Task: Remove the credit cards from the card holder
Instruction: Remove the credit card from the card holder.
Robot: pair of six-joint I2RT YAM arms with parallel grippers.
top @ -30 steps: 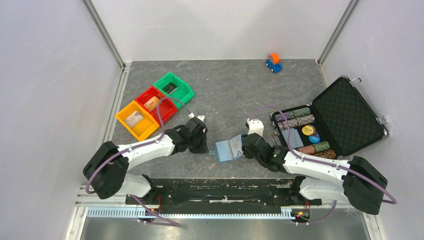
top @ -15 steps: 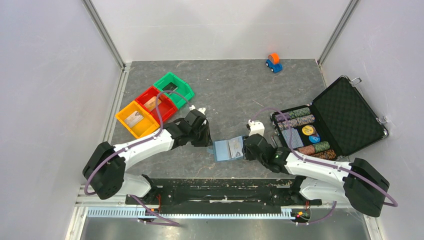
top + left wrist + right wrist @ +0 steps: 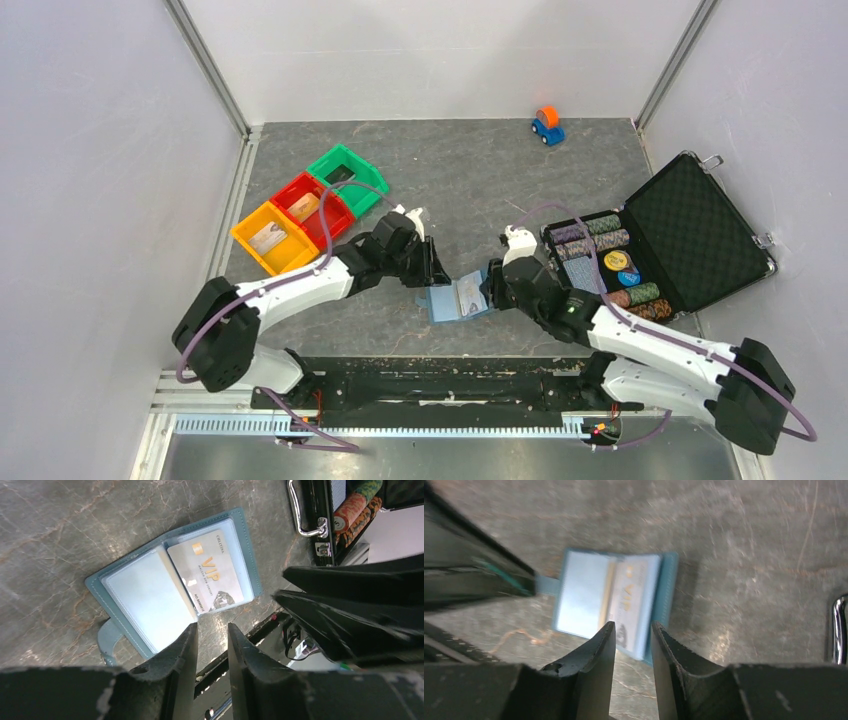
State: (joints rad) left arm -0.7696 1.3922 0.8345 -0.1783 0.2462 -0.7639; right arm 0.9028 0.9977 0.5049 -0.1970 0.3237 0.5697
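Note:
The slate-blue card holder (image 3: 455, 298) lies open and flat on the grey table between my two grippers. In the left wrist view the card holder (image 3: 135, 592) shows a whitish credit card marked VIP (image 3: 212, 570) in its right pocket; the left pocket looks blank. The right wrist view, blurred, shows the same card holder (image 3: 579, 592) and card (image 3: 634, 595). My left gripper (image 3: 432, 272) (image 3: 212, 630) hovers over its left far edge, jaws slightly apart and empty. My right gripper (image 3: 492, 285) (image 3: 633, 626) hovers at its right side, jaws slightly apart and empty.
Yellow (image 3: 248, 232), red (image 3: 288, 192) and green (image 3: 362, 165) bins stand at the left; the yellow and red ones each hold a card. An open black case (image 3: 690, 235) with poker chips (image 3: 590, 240) stands right. A toy car (image 3: 546, 124) sits at the back.
My left gripper has moved right to the card holder. My right gripper has risen at its right edge. The card holder now lies open with the card showing.

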